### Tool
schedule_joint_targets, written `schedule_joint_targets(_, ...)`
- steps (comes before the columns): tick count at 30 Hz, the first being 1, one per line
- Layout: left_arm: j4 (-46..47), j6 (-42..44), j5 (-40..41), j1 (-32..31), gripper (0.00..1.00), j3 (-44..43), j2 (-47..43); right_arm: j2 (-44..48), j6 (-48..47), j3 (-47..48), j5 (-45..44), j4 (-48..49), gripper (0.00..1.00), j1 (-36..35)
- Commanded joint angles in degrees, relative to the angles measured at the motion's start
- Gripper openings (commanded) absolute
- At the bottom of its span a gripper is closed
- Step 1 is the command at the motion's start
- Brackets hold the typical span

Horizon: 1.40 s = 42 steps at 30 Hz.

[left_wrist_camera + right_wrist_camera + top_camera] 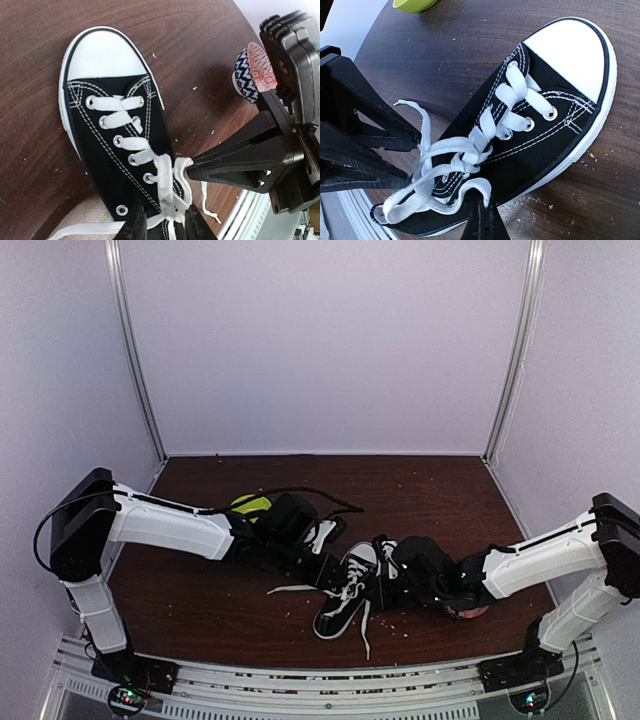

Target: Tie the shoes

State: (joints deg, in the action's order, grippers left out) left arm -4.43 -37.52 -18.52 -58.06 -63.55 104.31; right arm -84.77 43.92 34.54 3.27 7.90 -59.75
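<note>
In the lower middle of the top view, the shoe (343,598) sits on the table (200,615) between the two arms, which reach in from the left and right and meet over it. One loose strand trails left of it and another runs toward the bottom edge. In the left wrist view the shoe stands on its sole, with its white toe at the upper left and its opening at the bottom edge. There the left gripper (165,216) straddles the lace (455,150). Its fingers are partly spread, one on each side of the crossed strands, and they do not look pressed onto them. The right wrist view agrees: at the left edge of that frame the same two dark fingers stand apart, with bunched loops lying between their tips. The right gripper (483,212) rises from the bottom centre of its own view with its fingers pressed together on a strand just beside the shoe's near side. The toe points to the upper right. In the left wrist view this gripper enters from the right as a closed wedge, its tip pinching the lace next to the eyelets nearer the opening. A green bowl (412,4) sits at the top edge of the right wrist view, well apart from the shoe. A round patterned object (252,75) in blue, white and red shows at the upper right of the left wrist view, behind the right gripper. Pale crumbs dot the wood.
</note>
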Motion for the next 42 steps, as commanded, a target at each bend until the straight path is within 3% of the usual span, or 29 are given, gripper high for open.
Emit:
schedule_joint_targets(1, 3.03, -0.98, -2.05, -0.03, 0.30, -0.11, 1.45, 0.31, 0.19, -0.53, 0.40, 1.09, 0.00, 0.24)
schedule_joint_targets(7, 3.45, -1.33, -2.31, -0.12, 0.27, 0.23, 2.11, 0.60, 0.20, -0.53, 0.25, 0.89, 0.00, 0.24)
schedule_joint_targets(21, 6.27, -3.43, -3.05, -0.12, 0.00, 1.29, 2.83, 3.04, -1.40, 0.92, -0.59, 0.18, 0.00, 0.24)
schedule_joint_targets(42, 6.41, -3.18, 3.37, -0.03, 0.00, 0.25, 0.85, -2.13, -3.25, 5.91, 0.18, -0.84, 0.00, 0.24)
